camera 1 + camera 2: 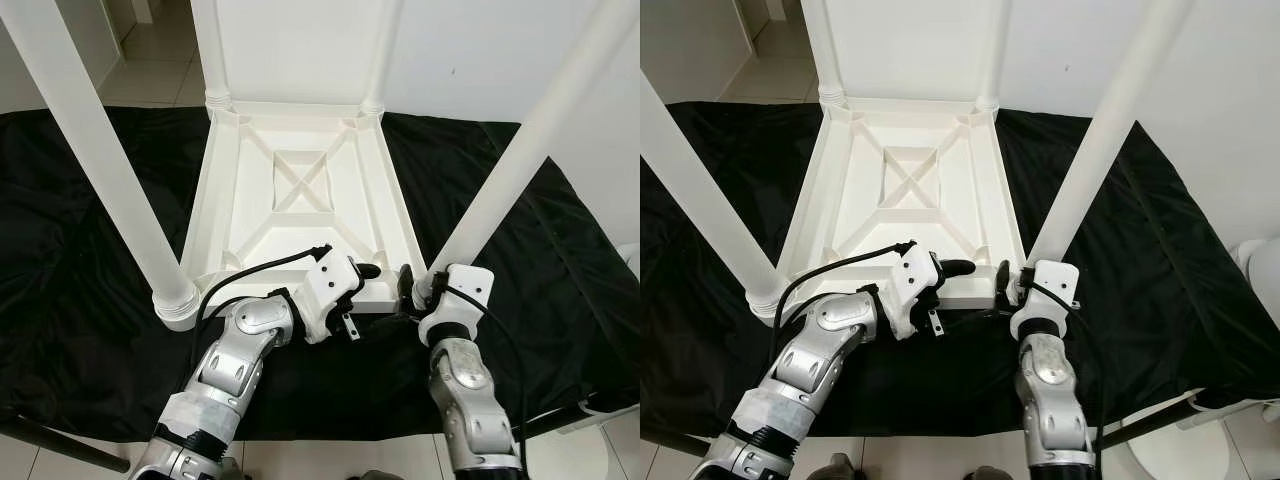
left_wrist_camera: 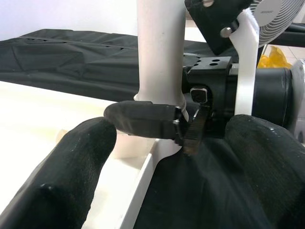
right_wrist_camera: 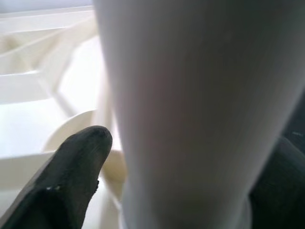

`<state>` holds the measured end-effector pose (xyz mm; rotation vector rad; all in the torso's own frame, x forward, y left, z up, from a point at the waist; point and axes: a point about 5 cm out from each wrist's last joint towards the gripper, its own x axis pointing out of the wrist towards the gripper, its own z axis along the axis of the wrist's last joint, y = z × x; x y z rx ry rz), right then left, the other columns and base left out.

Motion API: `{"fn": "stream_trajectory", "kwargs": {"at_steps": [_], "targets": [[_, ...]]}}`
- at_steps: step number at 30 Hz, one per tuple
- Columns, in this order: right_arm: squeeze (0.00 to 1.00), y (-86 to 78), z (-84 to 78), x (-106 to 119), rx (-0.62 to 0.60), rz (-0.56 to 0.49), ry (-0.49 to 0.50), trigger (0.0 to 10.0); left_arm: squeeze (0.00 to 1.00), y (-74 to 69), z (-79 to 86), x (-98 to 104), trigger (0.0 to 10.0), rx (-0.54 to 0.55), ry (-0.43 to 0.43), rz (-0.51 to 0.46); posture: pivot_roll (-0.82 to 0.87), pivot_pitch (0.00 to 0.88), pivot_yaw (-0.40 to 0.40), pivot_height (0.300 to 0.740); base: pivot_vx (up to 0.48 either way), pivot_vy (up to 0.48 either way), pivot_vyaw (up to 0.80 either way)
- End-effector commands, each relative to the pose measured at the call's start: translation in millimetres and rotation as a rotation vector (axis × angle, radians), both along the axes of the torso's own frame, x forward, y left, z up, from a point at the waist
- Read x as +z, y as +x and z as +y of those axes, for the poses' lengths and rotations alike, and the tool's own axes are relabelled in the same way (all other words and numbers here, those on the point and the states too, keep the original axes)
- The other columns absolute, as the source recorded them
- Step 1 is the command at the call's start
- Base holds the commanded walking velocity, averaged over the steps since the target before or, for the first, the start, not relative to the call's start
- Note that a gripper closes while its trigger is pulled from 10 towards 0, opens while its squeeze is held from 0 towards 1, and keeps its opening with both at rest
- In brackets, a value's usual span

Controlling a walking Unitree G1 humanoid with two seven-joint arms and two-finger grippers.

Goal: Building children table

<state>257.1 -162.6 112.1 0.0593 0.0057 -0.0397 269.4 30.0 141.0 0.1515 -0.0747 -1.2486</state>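
Head views: the white tabletop (image 1: 300, 190) lies upside down on a black cloth (image 1: 80, 250), four legs standing up from its corners; the right gripper (image 1: 410, 290) sits at the base of the near-right leg (image 1: 500, 180), the left gripper (image 1: 362, 272) reaching across to the same corner
Left wrist view: its fingers (image 2: 62, 181) are spread, nothing between them; beyond, one black finger of the right gripper (image 2: 140, 119) stands beside the leg (image 2: 159, 52) just above its socket, a detail the head views leave too small to read
Right wrist view: the leg (image 3: 190, 114) runs between its two fingers (image 3: 71, 167), open around it
Step in hand: seating the last leg, by my reading
Next move: likely a push or twist down into the socket, the left gripper steadying the tabletop rim
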Motion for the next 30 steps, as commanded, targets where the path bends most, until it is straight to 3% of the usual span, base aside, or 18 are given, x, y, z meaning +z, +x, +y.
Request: {"fn": "stream_trajectory", "kwargs": {"at_steps": [1,2,3,9,15,19,20,22,23,24,30], "targets": [[0.87,-2.0,-10.6,-0.5,0.060,0.002,0.002,10.0,0.00,0.7,-0.4,-0.3,10.0,0.069,-0.003,-0.007,0.00,0.000,-0.041,0.740,0.000,0.000,0.00],[0.87,-2.0,-10.6,-0.5,0.060,0.002,0.002,10.0,0.00,0.7,-0.4,-0.3,10.0,0.069,-0.003,-0.007,0.00,0.000,-0.041,0.740,0.000,0.000,0.00],[0.00,-0.6,-18.5,0.5,0.116,-0.004,-0.048,10.0,0.00,0.6,-0.2,-0.8,10.0,0.063,0.001,-0.006,0.00,0.000,-0.040,0.740,0.000,0.000,0.00],[0.00,3.6,-30.1,2.6,0.325,-0.009,-0.139,10.0,0.00,-1.6,-0.5,-1.9,10.0,0.026,0.013,0.012,0.00,0.000,-0.038,0.740,0.000,0.000,0.00],[0.00,18.8,-27.9,10.6,0.545,-0.017,-0.197,10.0,0.00,-3.5,-2.9,-2.7,10.0,0.013,0.021,0.020,0.01,0.000,-0.038,0.740,0.000,0.000,0.00],[0.00,23.4,-27.2,11.7,0.577,-0.015,-0.214,10.0,0.00,-3.0,-3.3,-2.6,10.0,0.013,0.024,0.020,0.01,0.000,-0.040,0.740,0.000,0.000,0.00],[0.00,26.1,-26.7,10.9,0.600,-0.005,-0.219,8.9,0.00,-2.6,-3.6,-2.3,10.0,0.015,0.024,0.018,0.01,0.000,-0.042,0.740,0.000,0.000,0.00],[0.00,27.8,-26.4,10.2,0.615,0.002,-0.220,8.9,0.00,-2.3,-3.8,-2.0,10.0,0.017,0.024,0.017,0.01,0.000,-0.042,0.740,0.000,0.000,0.00],[0.00,29.6,-26.9,7.9,0.630,0.013,-0.226,1.9,0.00,-1.9,-3.9,-1.6,10.0,0.021,0.024,0.015,0.02,0.000,-0.046,0.740,0.000,0.000,0.00],[0.00,30.2,-27.5,4.5,0.644,0.033,-0.226,0.0,0.00,-1.4,-3.6,-1.5,10.0,0.027,0.026,0.014,0.02,0.000,-0.049,0.740,0.000,0.000,0.00],[0.00,29.7,-28.8,0.0,0.652,0.057,-0.216,0.0,0.00,-0.8,-2.9,-1.5,10.0,0.035,0.028,0.015,0.02,0.000,-0.051,0.740,0.000,0.000,0.00]]}}
